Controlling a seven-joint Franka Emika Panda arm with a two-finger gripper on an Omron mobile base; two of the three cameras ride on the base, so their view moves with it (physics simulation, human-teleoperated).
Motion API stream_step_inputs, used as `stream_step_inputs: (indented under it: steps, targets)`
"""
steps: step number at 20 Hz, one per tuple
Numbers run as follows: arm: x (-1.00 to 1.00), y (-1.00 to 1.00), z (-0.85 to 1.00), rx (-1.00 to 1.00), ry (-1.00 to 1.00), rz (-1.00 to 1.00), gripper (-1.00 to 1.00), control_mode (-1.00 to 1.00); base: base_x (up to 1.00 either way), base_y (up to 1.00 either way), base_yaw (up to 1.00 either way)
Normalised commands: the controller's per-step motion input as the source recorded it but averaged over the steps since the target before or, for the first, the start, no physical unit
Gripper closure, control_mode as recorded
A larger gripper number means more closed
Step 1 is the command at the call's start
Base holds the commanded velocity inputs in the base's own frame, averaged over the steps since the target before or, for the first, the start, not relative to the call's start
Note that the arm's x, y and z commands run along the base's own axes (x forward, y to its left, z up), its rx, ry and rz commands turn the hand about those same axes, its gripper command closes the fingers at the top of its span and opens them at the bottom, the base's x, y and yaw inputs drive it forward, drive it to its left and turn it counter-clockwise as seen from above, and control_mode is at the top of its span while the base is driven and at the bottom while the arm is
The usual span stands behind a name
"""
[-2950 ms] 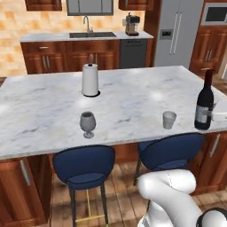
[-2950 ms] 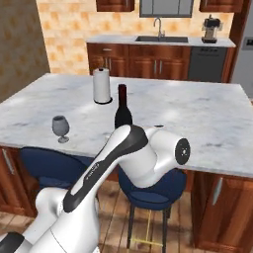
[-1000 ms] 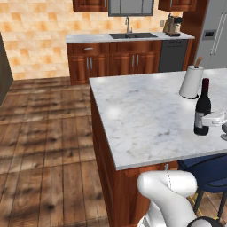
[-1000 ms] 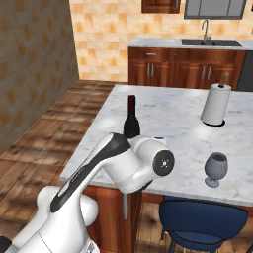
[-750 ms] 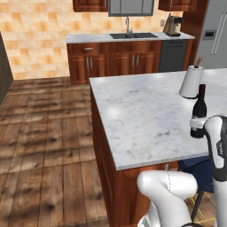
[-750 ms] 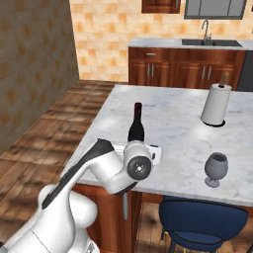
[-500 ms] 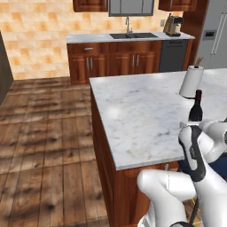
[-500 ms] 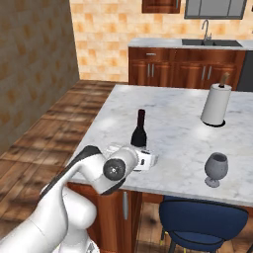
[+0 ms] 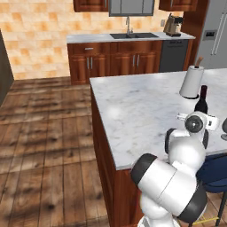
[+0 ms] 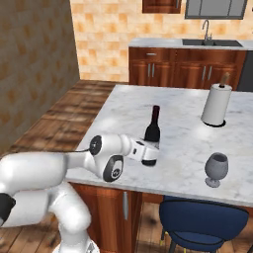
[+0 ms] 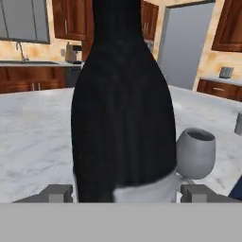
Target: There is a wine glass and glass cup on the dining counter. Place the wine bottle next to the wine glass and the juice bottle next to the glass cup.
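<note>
Wine bottle point(image 10: 153, 129), tall and near-black, is held upright between the end effector point(image 11: 126, 193) fingertips, wine glass point(image 10: 216, 169) beyond.

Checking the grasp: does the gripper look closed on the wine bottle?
Yes, it already holds the bottle. In the hand view the wine bottle is held upright between the fingertips, nothing in between. The wine glass stands behind, off to one side.
</note>
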Motion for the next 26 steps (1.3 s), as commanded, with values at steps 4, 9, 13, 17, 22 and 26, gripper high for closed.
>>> stream_step_inputs:
  steps: [4, 9, 13, 17, 22, 26]
  targets:
    - [0.18, -0.32, -0.05, -0.02, 0.07, -0.42, 1.0, -1.0, 0.0, 0.0, 0.0]
    - [0.12, -0.07, -0.41, -0.08, 0.02, -0.33, 1.0, -1.0, 0.0, 0.0, 0.0]
    - [0.03, -0.29, -0.39, -0.12, -0.03, -0.3, 1.0, -1.0, 0.0, 0.0, 0.0]
    - [0.0, -0.48, -0.01, -0.06, -0.11, -0.25, 1.0, -1.0, 0.0, 0.0, 0.0]
    - [0.03, -0.15, 0.0, 0.0, -0.14, -0.13, 1.0, -1.0, 0.0, 0.0, 0.0]
    - [0.09, -0.17, 0.07, 0.0, -0.2, -0.09, 1.0, -1.0, 0.0, 0.0, 0.0]
